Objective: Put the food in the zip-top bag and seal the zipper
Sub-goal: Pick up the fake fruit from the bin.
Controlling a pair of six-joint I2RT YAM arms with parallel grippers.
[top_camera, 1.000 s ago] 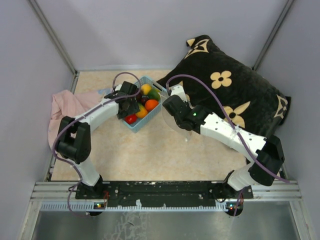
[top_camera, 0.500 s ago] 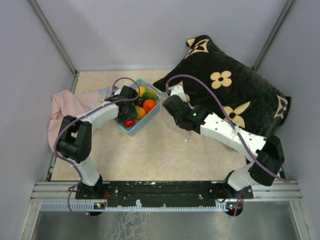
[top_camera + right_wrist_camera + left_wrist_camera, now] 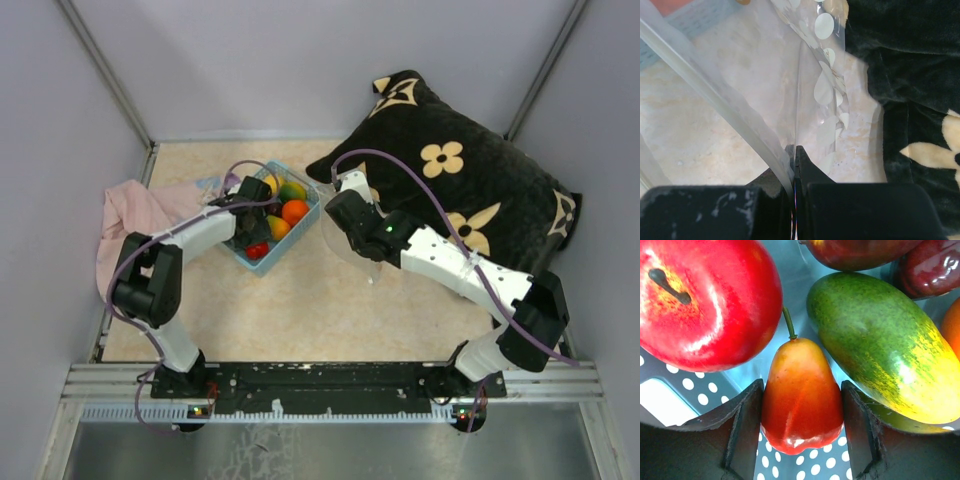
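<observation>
Sunk lower and further toward the left side of the light-blue basket [image 3: 690,385] than a second ago, with the left gripper [image 3: 801,390] now pinching a small orange-red pear [image 3: 802,420] by both flanks on the basket floor. Close beside it in the basket, a red apple [image 3: 705,300] and a green-yellow mango [image 3: 875,345], among the rest of the food. Unmoved over that second, just right of the basket: the right gripper [image 3: 794,150], fingers pressed together on the zipper [image 3: 715,95] edge of the zip-top bag [image 3: 765,65], between basket and black pillow [image 3: 910,75].
</observation>
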